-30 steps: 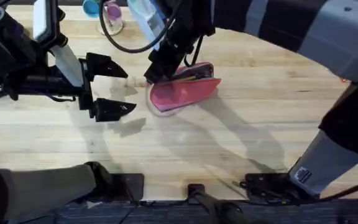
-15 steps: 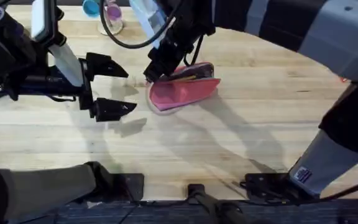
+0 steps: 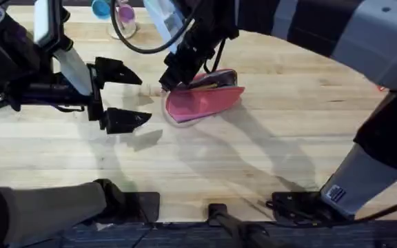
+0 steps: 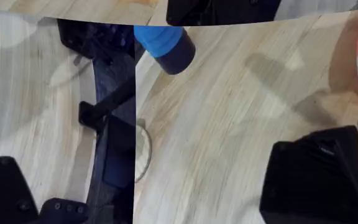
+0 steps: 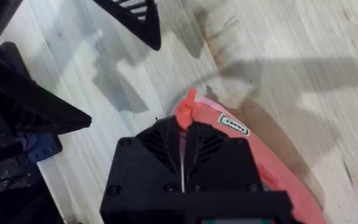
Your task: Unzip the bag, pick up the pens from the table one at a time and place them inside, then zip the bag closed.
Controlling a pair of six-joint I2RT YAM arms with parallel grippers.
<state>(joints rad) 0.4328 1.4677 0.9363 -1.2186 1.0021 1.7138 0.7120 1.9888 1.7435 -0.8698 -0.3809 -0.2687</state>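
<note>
The bag [image 3: 203, 100] lies mid-surface, the right gripper [image 5: 182, 146] clamped at its zipper end; the left gripper [image 3: 135, 97] hangs spread beside. Unanchored, the bag may drag when pulled.

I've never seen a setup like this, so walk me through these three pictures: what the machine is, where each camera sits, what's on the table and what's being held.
Two robot arms work at a wooden table. One picture looks down from above; the other two come from cameras on each wrist. The left gripper hangs open over bare wood, holding nothing. The right gripper has reached across to the end of the pink bag, and in its wrist view its fingers are pressed together at that end, apparently pinching the zipper pull. The bag's top looks partly open, with something dark inside. Cups stand at the far edge.
</note>
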